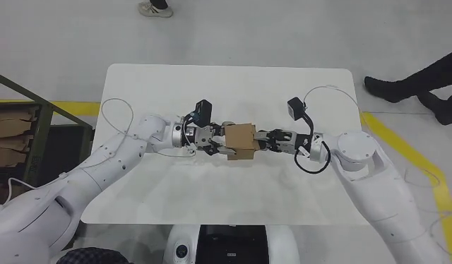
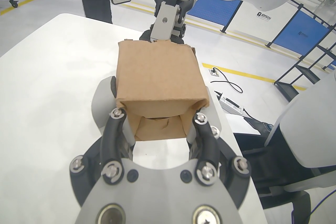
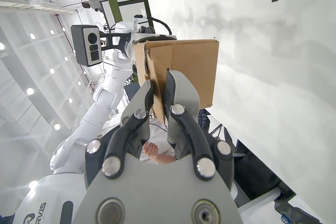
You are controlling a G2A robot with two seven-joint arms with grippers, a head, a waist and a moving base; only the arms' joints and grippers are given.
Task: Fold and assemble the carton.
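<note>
The carton [image 2: 157, 72] hides the right gripper's [image 2: 160, 39] fingertips behind its far edge. Its underside is out of sight.

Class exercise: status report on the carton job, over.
Left claw grips carton at its open end. Right claw pinches opposite end. Held over table. Nothing blocking.
</note>
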